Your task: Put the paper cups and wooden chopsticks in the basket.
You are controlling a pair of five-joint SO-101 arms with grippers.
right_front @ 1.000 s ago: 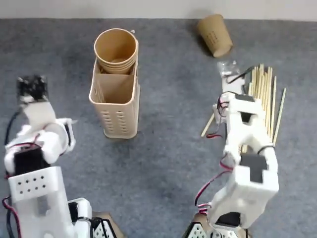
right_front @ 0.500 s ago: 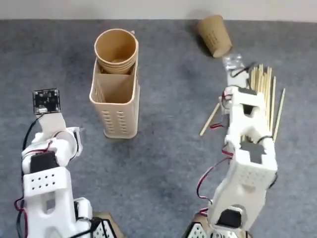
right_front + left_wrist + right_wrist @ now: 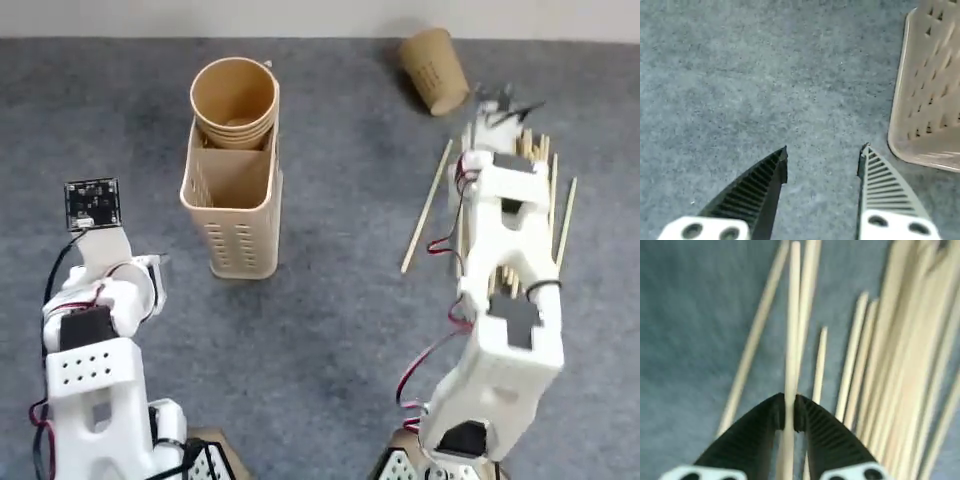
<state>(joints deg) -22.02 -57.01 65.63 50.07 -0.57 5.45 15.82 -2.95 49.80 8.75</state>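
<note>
Now the black ribbed right pincer (image 3: pixel 790 405) is clamped tight on one thin, pale wooden chopstick (image 3: pixel 792 315), which runs straight out from between its tips. Just beside that stick we see a loose heap of pale wooden chopsticks (image 3: pixel 900 340) fanned over the grey carpeted table (image 3: pixel 340 300). From the high view, the white right arm (image 3: pixel 505 250) lies stretched over this heap, and it has reached farther toward the far edge than it did a second ago, when its wrist sat well short of there. A single stray chopstick (image 3: pixel 427 205) lies slanted on the carpet beside the arm. More of its length shows than before, while its near end stays where it was. We cannot tell whether it is the one being gripped.

Beyond the arm's tip, a brown paper cup lying on its side (image 3: pixel 433 70) has not shifted. Well apart, the tall beige perforated basket (image 3: pixel 232 215) stands upright with a stack of brown paper cups (image 3: pixel 235 100) in its far compartment. Both are unchanged.

The black left pincer (image 3: pixel 825 150) hangs over bare carpet near the basket's wall, with its tips spread apart and nothing between them. The white left arm (image 3: pixel 95 300) has swung nearer the basket since a second ago and has been still since half a second ago.
</note>
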